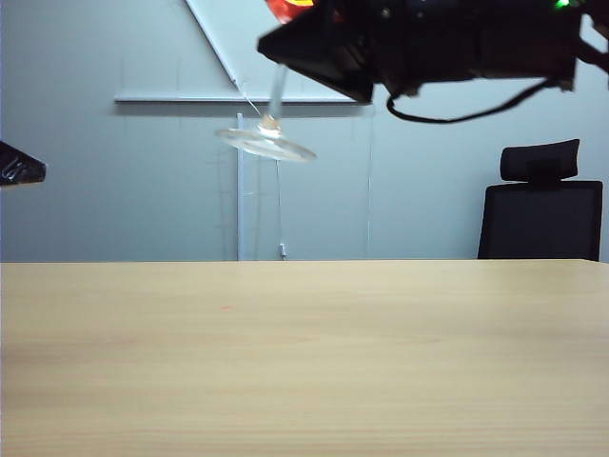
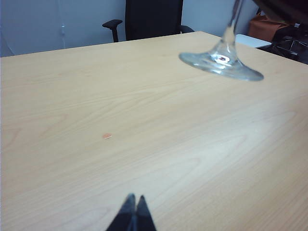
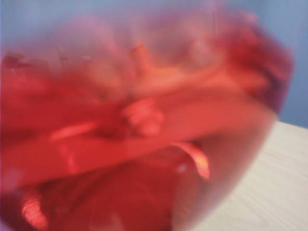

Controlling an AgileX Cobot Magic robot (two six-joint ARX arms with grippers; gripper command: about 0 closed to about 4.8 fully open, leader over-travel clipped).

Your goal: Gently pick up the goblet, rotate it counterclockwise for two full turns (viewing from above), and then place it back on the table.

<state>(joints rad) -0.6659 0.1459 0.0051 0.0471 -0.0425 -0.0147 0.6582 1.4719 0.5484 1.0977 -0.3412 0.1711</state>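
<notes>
The goblet (image 1: 269, 124) hangs high above the table (image 1: 304, 362), tilted, its round foot slanting down to the right in the exterior view and its stem running up into the right gripper (image 1: 324, 48) at the top of that picture. The right gripper's fingertips can be made out there at the stem, and the glass is clearly off the table and carried by that arm, so its claw is judged clamped on the goblet. The left gripper (image 2: 133, 214) sits low over the near part of the table with its two fingers pressed together, holding nothing, and shows only as a dark tip at the far left edge of the exterior view.

The main risk is the red liquid (image 3: 120, 144). With the glass already leaning, a fast turn or a steeper tilt could slop it over the rim onto the wood. The thin stem is another: too hard a squeeze or a twist could snap it, while too loose a hold could let it slide. Setting the foot down tilted could tip the glass over.

The exterior view gives the height of the foot above the table and the lean of the stem, but cuts off most of the bowl. The left wrist view shows the foot (image 2: 221, 62) from the side and a small reddish spot (image 2: 107, 136) on the wood. The right wrist view alone shows the bowl, filled with blurred red, with a corner of the table beyond it.
</notes>
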